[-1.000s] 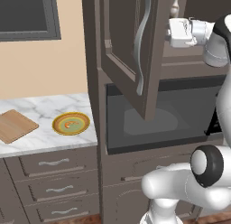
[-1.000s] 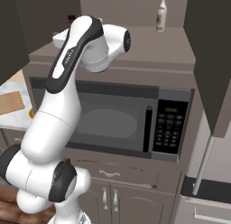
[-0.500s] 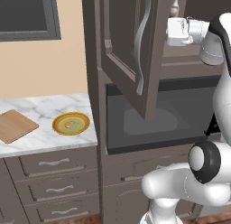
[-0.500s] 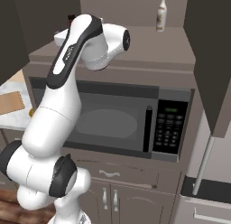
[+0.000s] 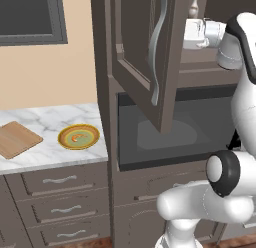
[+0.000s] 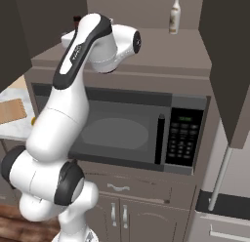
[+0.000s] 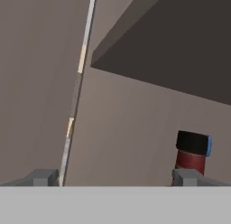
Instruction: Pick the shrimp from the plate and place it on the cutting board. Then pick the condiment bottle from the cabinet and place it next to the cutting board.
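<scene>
In the hand view my gripper [image 7: 115,177] is open, with its tips wide apart. The condiment bottle [image 7: 192,154], dark red-brown with a black cap, stands upright on the cabinet shelf just beyond the right fingertip [image 7: 184,176]. From the left base view my white hand [image 5: 197,34] reaches into the cabinet behind its open panelled door [image 5: 142,57]; the fingers are hidden by the door. The tiny orange shrimp [image 5: 77,138] lies on the plate [image 5: 65,140] on the marble counter. The wooden cutting board [image 5: 15,139] lies to the plate's left, bare.
A pale slim bottle [image 6: 175,14] stands at the back of the same shelf. A microwave [image 6: 132,131] sits under the shelf. The open door's wavy silver handle [image 5: 159,47] hangs in front of my hand. Drawers [image 5: 60,181] run below the counter.
My hand has crept leftward, deeper into the cabinet behind the open door. The shrimp, plate and board have not moved.
</scene>
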### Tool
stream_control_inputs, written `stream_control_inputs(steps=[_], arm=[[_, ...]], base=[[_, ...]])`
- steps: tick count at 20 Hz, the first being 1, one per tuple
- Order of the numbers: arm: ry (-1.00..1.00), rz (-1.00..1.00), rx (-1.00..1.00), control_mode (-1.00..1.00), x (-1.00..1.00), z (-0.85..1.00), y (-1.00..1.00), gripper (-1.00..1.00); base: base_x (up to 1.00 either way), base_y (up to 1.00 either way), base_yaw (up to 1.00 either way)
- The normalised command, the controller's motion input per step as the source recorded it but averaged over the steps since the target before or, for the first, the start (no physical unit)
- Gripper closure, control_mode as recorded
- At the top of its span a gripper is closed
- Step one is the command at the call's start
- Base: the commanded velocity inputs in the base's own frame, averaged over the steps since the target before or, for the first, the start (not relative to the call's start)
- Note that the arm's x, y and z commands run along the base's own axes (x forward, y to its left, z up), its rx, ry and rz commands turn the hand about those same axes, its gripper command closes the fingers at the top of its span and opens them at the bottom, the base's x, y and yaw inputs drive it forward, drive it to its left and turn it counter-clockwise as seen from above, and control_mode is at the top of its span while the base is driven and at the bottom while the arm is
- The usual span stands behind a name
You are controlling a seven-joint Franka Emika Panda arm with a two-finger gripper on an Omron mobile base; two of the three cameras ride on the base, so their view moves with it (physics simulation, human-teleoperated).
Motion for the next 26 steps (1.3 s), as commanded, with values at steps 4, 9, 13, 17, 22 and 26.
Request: stream_control_inputs(steps=[4, 9, 13, 17, 22, 26], arm=[[0.0, -0.01, 0.0, -1.0, 0.23, 0.0, 0.0, -1.0], [0.0, 0.0, 0.0, -1.0, 0.21, 0.0, 0.01, -1.0], [0.0, 0.0, 0.0, -1.0, 0.21, 0.0, 0.03, -1.0], [0.0, 0.0, 0.0, -1.0, 0.2, 0.0, 0.05, -1.0], [0.0, 0.0, 0.0, -1.0, 0.2, 0.0, 0.03, -1.0], [0.0, -0.01, 0.0, -1.0, 0.2, 0.0, 0.01, -1.0]], base=[[0.0, 0.0, 0.0], [0.0, 0.0, 0.0], [0.0, 0.0, 0.0], [0.0, 0.0, 0.0], [0.0, 0.0, 0.0], [0.0, 0.0, 0.0]])
